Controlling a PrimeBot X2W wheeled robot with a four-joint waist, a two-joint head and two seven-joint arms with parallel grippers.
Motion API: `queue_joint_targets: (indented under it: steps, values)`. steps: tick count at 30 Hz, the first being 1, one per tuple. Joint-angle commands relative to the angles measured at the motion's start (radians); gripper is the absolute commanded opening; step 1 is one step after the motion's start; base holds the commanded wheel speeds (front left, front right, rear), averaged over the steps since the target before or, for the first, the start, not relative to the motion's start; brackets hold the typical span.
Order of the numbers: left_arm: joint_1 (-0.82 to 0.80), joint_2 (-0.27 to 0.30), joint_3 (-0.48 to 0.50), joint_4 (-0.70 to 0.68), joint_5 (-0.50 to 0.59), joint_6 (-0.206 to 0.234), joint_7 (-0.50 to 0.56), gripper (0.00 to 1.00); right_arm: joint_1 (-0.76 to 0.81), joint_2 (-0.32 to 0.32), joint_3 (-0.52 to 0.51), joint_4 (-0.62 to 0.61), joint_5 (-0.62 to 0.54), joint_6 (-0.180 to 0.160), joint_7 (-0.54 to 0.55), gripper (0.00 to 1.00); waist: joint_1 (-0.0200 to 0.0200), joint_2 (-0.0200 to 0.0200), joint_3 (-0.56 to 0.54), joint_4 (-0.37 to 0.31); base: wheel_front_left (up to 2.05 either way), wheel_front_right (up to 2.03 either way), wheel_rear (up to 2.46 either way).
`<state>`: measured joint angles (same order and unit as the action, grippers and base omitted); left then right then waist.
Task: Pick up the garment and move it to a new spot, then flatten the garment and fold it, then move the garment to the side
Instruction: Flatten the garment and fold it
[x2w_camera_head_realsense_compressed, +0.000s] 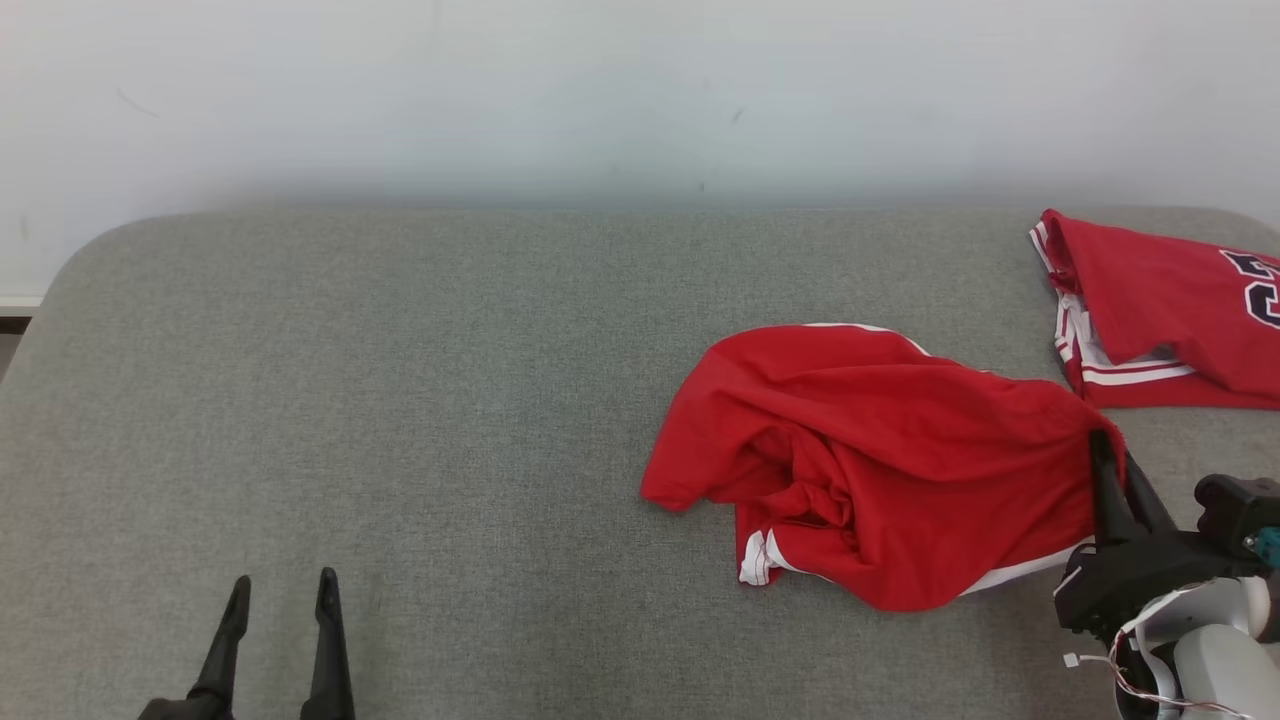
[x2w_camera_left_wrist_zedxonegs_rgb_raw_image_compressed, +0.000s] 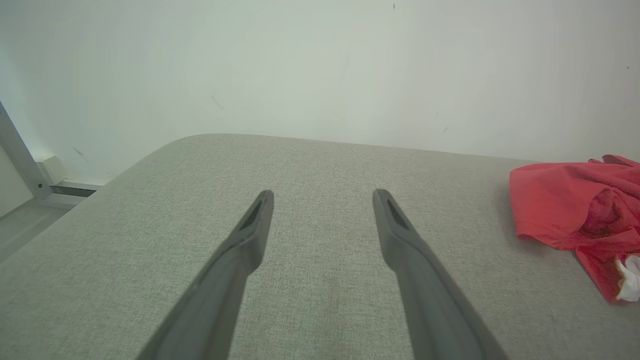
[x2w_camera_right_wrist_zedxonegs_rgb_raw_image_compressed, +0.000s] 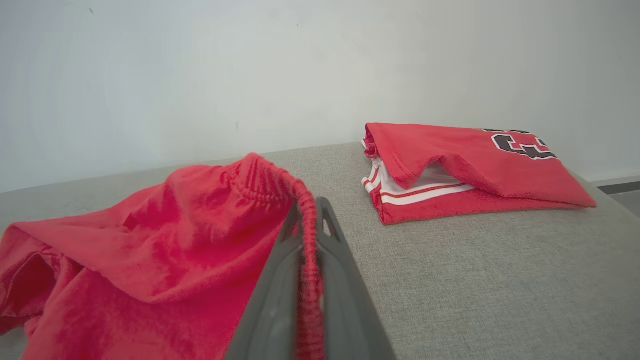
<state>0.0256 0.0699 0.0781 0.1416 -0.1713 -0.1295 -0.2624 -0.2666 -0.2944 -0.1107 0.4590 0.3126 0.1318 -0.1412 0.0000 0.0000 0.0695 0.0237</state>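
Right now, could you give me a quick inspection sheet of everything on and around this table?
Surface: grey fabric-covered table, rounded corners.
Job's things: crumpled red garment, right of centre.
Clutter: folded red garment with white stripes, far right, apart from the crumpled one.
Hands: left hand open, at the front left; right hand shut on the crumpled garment's elastic waistband.
Cables: thin red and white wires looped at the right wrist.
Surroundings: pale wall behind; metal frame off the left end.

Red garment (x2w_camera_head_realsense_compressed: 880, 450), white trim: crumpled and unfolded, lying right of centre on the grey table (x2w_camera_head_realsense_compressed: 400, 400), elastic edge raised.
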Motion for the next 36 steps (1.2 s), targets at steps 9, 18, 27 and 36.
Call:
queue_joint_targets:
  steps: [9, 18, 27, 36]
  values:
    - [-0.009, 0.0, -0.013, 0.008, 0.002, 0.0, -0.003, 1.0, 0.047, 0.051, -0.031, -0.079, -0.053, -0.003, -0.048, 1.0, 0.0, 0.0, -0.008, -0.008, 0.0, 0.0, 0.0]
    - [0.015, 0.003, 0.007, -0.004, 0.006, 0.0, -0.003, 1.0, 0.088, 0.073, -0.003, -0.144, -0.056, -0.003, -0.088, 1.0, 0.0, 0.0, -0.022, -0.028, 0.0, 0.0, 0.0]
    - [0.033, -0.004, 0.019, -0.022, 0.02, 0.0, -0.003, 1.0, 0.185, 0.116, -0.008, -0.253, -0.068, -0.003, -0.117, 1.0, 0.0, 0.0, -0.039, -0.035, 0.0, 0.0, 0.0]
    - [0.053, 0.0, 0.038, -0.032, 0.036, 0.0, -0.003, 1.0, 0.299, 0.164, -0.033, -0.322, -0.075, -0.003, -0.124, 1.0, 0.0, 0.0, -0.052, -0.03, 0.0, 0.0, 0.0]
